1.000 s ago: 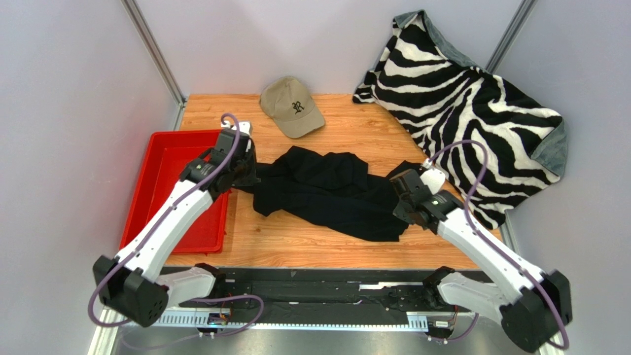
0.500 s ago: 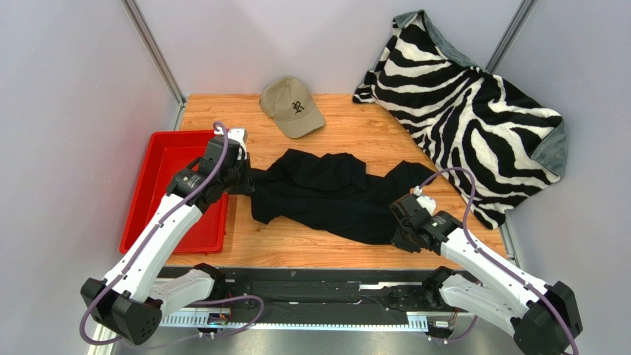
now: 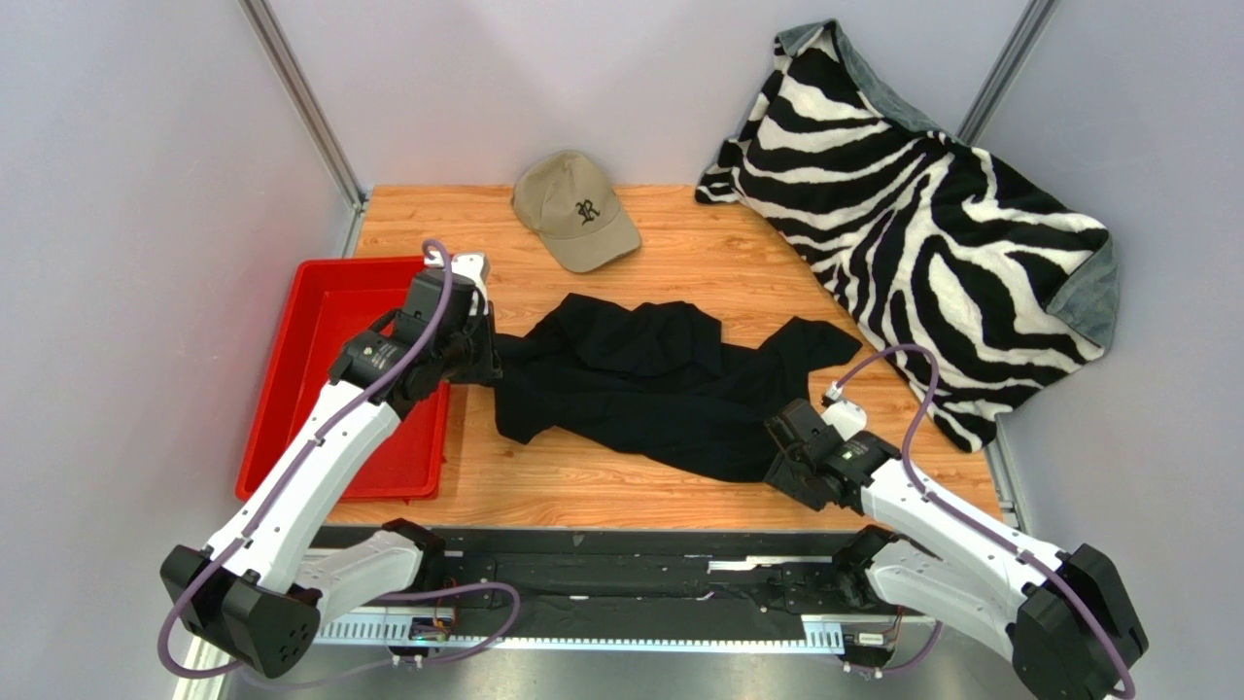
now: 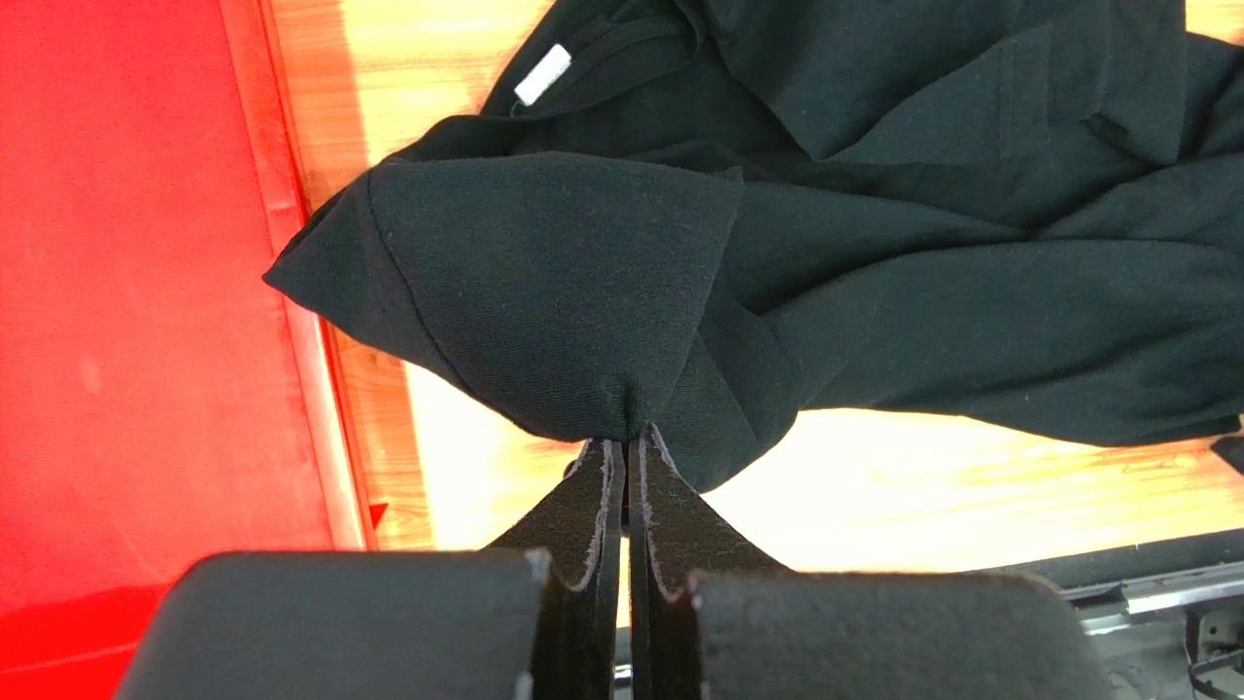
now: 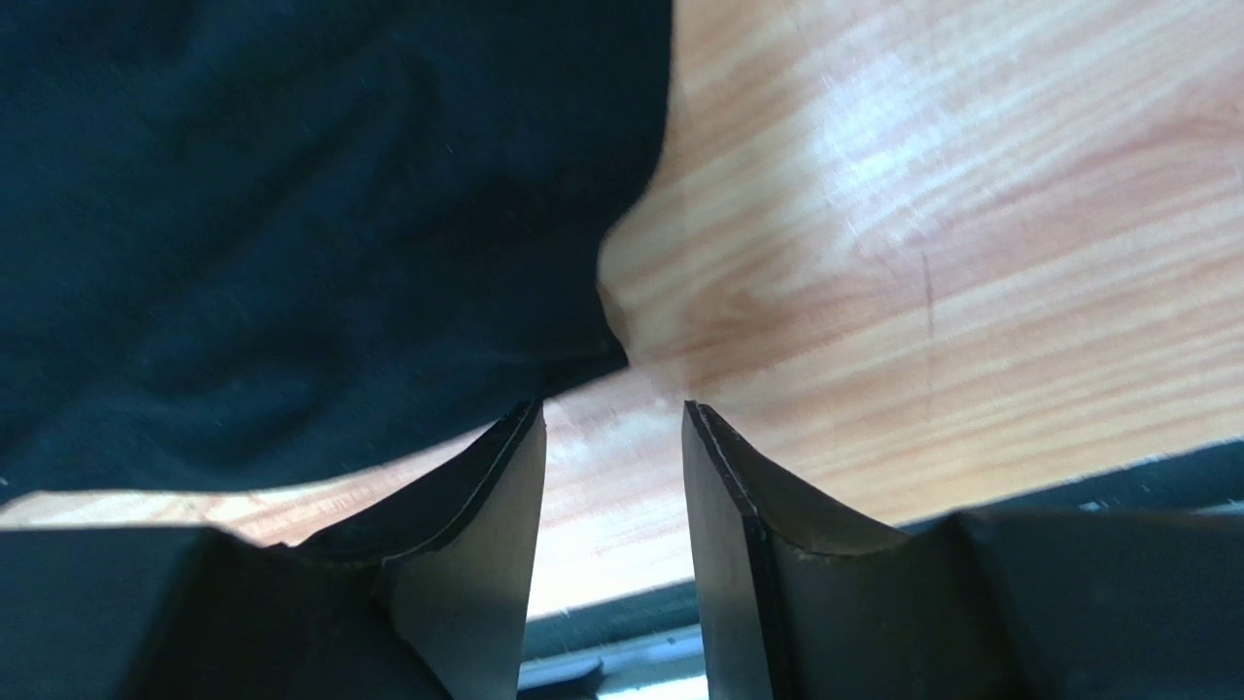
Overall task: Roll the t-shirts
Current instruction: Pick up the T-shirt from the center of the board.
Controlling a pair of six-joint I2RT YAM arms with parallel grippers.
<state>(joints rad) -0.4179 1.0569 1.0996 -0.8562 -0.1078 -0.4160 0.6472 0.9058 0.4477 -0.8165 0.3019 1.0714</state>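
**Shirt pinched on the left, right jaws open**

The shirt (image 3: pixel 643 382) lay crumpled across the middle of the table (image 3: pixel 584 489), between the tray (image 3: pixel 314 365) and the blanket (image 3: pixel 935 219), with the cap (image 3: pixel 574 209) beyond it. The left gripper (image 4: pixel 628 435) was clamped on a fold at the shirt's left end, beside the tray's rim, the cloth bunched to a point between its closed fingers. The right gripper (image 5: pixel 613 416) sat low at the shirt's near right edge, jaws apart with bare wood between them, holding nothing.
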